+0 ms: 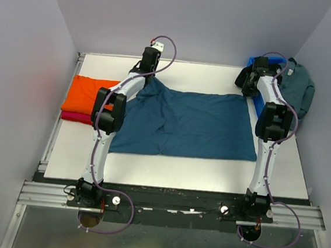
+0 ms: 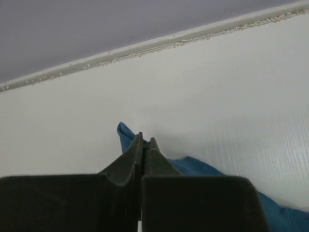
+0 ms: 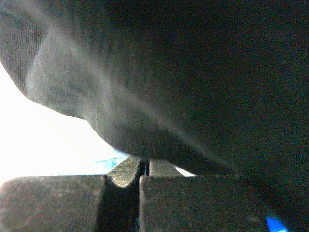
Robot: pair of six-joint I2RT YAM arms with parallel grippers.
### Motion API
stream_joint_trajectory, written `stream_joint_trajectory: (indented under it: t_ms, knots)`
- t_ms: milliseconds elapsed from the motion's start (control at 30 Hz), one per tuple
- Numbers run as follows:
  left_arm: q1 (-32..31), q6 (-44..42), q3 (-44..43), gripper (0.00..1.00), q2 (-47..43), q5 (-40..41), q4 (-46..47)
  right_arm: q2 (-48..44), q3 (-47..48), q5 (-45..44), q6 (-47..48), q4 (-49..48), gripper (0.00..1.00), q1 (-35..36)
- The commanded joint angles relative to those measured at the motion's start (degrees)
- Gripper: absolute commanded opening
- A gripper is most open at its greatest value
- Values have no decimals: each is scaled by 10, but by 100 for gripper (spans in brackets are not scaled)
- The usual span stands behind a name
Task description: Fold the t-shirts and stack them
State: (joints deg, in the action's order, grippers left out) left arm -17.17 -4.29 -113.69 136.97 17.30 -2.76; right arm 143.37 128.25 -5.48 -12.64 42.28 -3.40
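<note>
A dark teal t-shirt [image 1: 183,123] lies spread across the middle of the table. My left gripper [image 1: 149,69] is at the shirt's far left corner and is shut on a pinch of that teal cloth [image 2: 126,135], held just above the white table. My right gripper [image 1: 247,80] is at the far right beside the blue bin. Its jaws are shut, and their tips are at the teal shirt's far right corner; a dark t-shirt [image 3: 193,82] fills the right wrist view. A folded orange t-shirt [image 1: 89,93] lies on a crimson one [image 1: 75,117] at the left edge.
A rigid blue bin [image 1: 254,63] stands at the far right corner with a grey-blue t-shirt [image 1: 298,87] draped over it. The back wall edge [image 2: 145,46] runs close behind my left gripper. A metal rail [image 1: 169,202] borders the table's near edge.
</note>
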Motion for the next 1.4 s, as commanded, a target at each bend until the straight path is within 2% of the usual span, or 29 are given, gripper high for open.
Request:
stream_joint_trajectory:
  t_ms: [0, 133, 800, 1367]
  knots:
    - [-9, -2, -7, 0, -19, -2, 0, -70, -35, -12, 4, -19, 1, -4]
    - [-19, 3, 9, 0, -33, 12, 7, -99, -41, -8, -1, -15, 1, -3]
    - [-72, -97, 95, 0, -121, 153, 21, -205, -176, -17, -32, -14, 1, -5]
    - [-115, -135, 227, 0, -228, 239, 63, -310, -323, -20, -54, -35, 1, -16]
